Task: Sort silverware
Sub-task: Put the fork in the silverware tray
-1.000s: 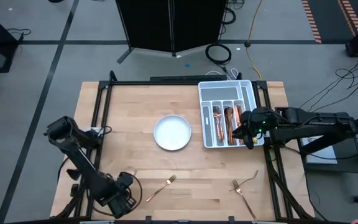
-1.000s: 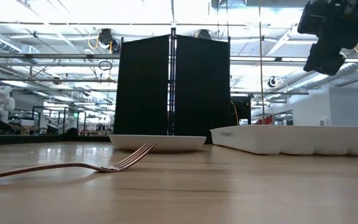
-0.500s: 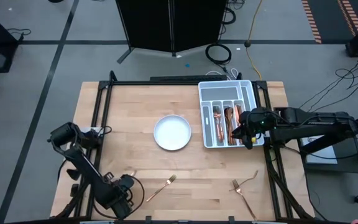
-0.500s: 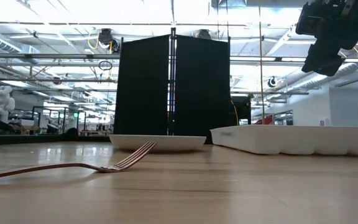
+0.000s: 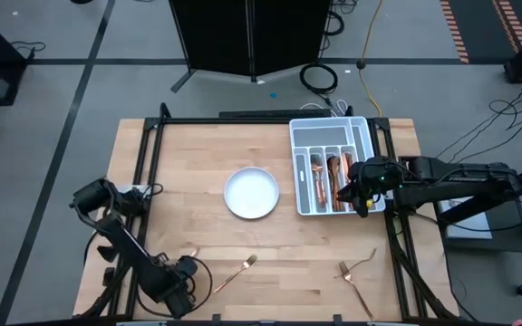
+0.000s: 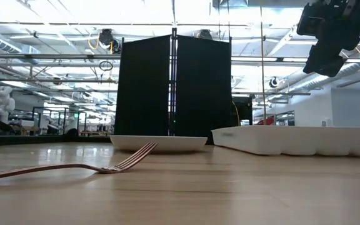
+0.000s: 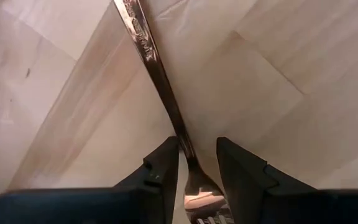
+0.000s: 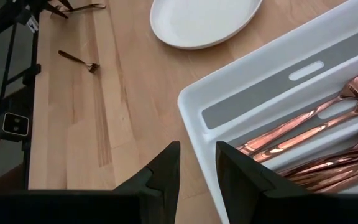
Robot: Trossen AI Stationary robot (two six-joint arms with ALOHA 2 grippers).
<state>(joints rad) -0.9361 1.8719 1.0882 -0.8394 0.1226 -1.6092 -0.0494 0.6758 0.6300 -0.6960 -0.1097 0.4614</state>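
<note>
copper pieces fill the tray (image 5: 332, 136); three forks (image 5: 235, 273) left, left gripper (image 7: 197, 177) straddling one unclenched, right gripper (image 8: 196, 163) empty, parted.

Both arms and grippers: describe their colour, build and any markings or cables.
The left arm and the right arm are dark, built of thick jointed segments. The left gripper and the right gripper each have two black, angular, wedge-shaped fingers. A small green light glows near the right wrist. No markings can be made out, but black cables loop along both arms.
</note>
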